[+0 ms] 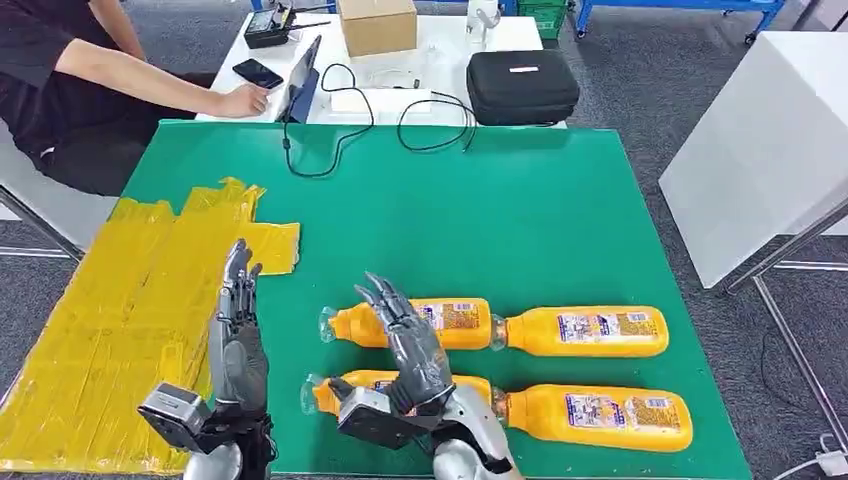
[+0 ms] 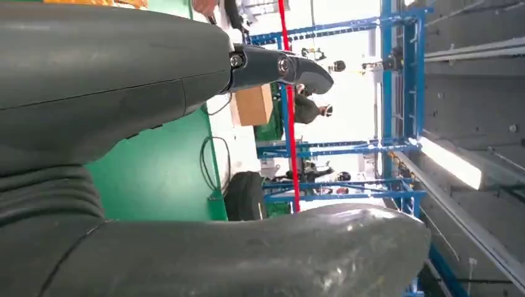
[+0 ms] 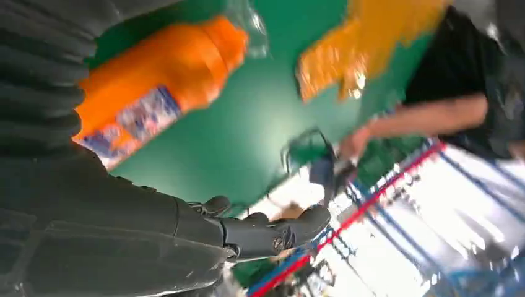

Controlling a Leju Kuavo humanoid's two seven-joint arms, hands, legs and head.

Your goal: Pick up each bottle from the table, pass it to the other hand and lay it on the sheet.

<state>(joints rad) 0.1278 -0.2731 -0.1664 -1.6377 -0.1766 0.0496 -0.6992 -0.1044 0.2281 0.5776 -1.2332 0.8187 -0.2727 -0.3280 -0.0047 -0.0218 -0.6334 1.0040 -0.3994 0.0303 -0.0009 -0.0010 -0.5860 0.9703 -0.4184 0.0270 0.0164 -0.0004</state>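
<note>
**Four bottles on the mat, both hands raised and empty**

Take the green mat [image 1: 520,210] as your landmark. You have four orange bottles lying on their sides along its near edge, in two rows of two, set end to end. The far-left bottle [image 1: 415,322] and far-right bottle [image 1: 585,331] make the back row; the near-left bottle [image 1: 365,385] and near-right bottle [image 1: 595,415] make the front row.

Your right hand [image 1: 410,340] hovers over the two left bottles, fingers spread and slightly curled, gripping nothing; whether it touches the near-left bottle you probably cannot judge, since the hand hides it. Your left hand [image 1: 238,330] stands upright at the mat's near-left part, fingers extended and apart, holding nothing.

The yellow sheet [image 1: 120,310] covers the mat's left side. Beyond the mat's far edge, a person [image 1: 70,80] sits at a white table [image 1: 440,40] bearing a black case [image 1: 522,86] and a cardboard box [image 1: 378,24].
</note>
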